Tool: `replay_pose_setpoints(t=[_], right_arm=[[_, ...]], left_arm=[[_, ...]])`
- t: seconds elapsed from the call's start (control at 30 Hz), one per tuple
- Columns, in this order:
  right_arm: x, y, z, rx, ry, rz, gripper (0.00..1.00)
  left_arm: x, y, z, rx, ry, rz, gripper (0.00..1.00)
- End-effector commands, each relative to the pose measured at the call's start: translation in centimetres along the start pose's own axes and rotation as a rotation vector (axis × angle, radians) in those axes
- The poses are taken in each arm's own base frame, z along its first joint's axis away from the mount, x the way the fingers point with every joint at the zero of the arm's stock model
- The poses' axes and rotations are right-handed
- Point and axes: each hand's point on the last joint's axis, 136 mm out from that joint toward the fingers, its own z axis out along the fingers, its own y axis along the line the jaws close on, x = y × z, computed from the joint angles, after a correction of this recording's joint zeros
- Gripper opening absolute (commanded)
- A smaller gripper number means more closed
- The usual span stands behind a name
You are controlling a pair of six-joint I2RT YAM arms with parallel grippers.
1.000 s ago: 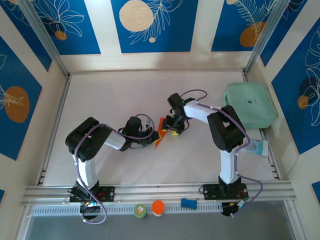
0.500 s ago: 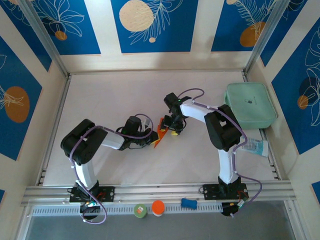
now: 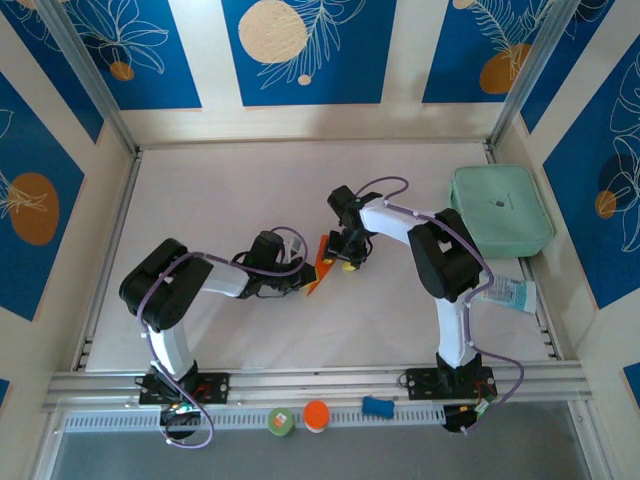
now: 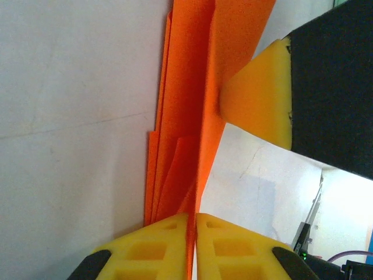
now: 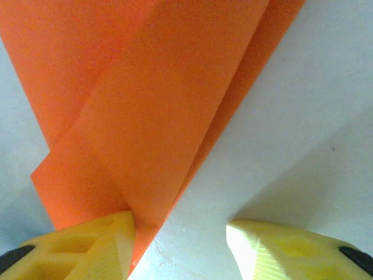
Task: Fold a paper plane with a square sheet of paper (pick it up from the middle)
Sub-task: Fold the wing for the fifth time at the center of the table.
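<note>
The left claw [image 4: 192, 224] is pressed together on the paper [image 4: 186, 87], pinching its folded orange layers at one end. The rest of the paper runs straight out ahead of the fingertips, over the white table [image 4: 70, 146]. The right claw [image 5: 179, 226] is spread. The paper lies against one of its yellow fingers [image 5: 93, 245], while the other finger stands apart from it, with bare table in the gap. From above, the paper sits between the two claws, touching both.
</note>
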Motion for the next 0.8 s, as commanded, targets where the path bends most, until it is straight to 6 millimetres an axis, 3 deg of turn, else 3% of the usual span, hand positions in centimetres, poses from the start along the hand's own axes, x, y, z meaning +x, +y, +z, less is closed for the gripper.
replay_pose_setpoints(t=[0.0,0.17,0.33,0.57,0.67,0.77], right_arm=[[1.9,-6.1,6.7,0.214,0.095,0.047,0.49],[2.0,-6.1,6.8,0.211,0.097,0.047,0.49],[1.5,-4.4,5.6,0.129,0.076,0.028,0.5],[-0.1,0.9,-1.7,-0.181,-0.103,-0.094,0.56],[0.3,2.9,-4.6,-0.326,-0.172,-0.177,0.56],[1.4,4.3,-5.8,-0.446,-0.193,-0.239,0.52]], left_arm=[[1.2,3.0,0.1,-0.101,0.038,-0.05,0.11],[1.3,3.5,0.1,-0.114,0.043,-0.069,0.09],[1.4,3.7,0.1,-0.12,0.048,-0.096,0.08],[1.5,3.7,0.2,-0.119,0.061,-0.111,0.07],[1.6,3.6,0.2,-0.118,0.068,-0.112,0.07],[1.6,3.6,0.1,-0.122,0.07,-0.113,0.06]])
